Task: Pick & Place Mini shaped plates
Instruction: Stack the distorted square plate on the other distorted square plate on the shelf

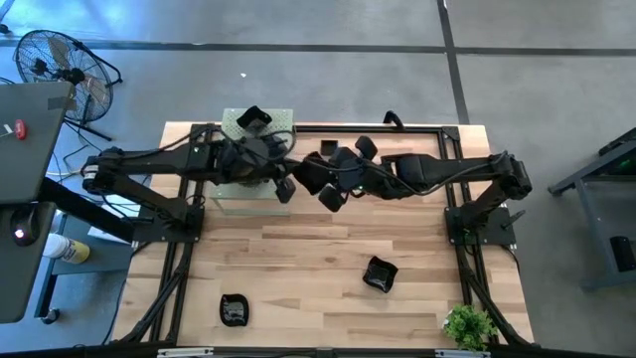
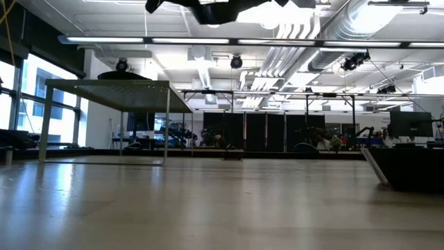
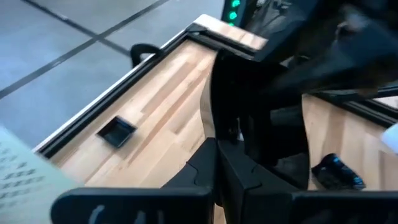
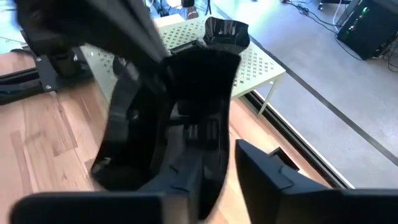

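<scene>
Meeting mid-air above the desk (image 1: 328,249), both arms are apparently passing a plate. Right tool (image 4: 214,158) is clamping a large glossy black wavy-rimmed plate (image 4: 168,118); left tool (image 3: 217,168) is gripping a dark plate edge (image 3: 255,93), prob. the same one. Other plates: one on perforated board (image 1: 260,119), three on wood (image 1: 380,274) (image 1: 235,309).

Grey floor (image 1: 298,25), a fan (image 1: 60,70), bright ceiling lights (image 2: 229,42), windows (image 2: 10,104).
</scene>
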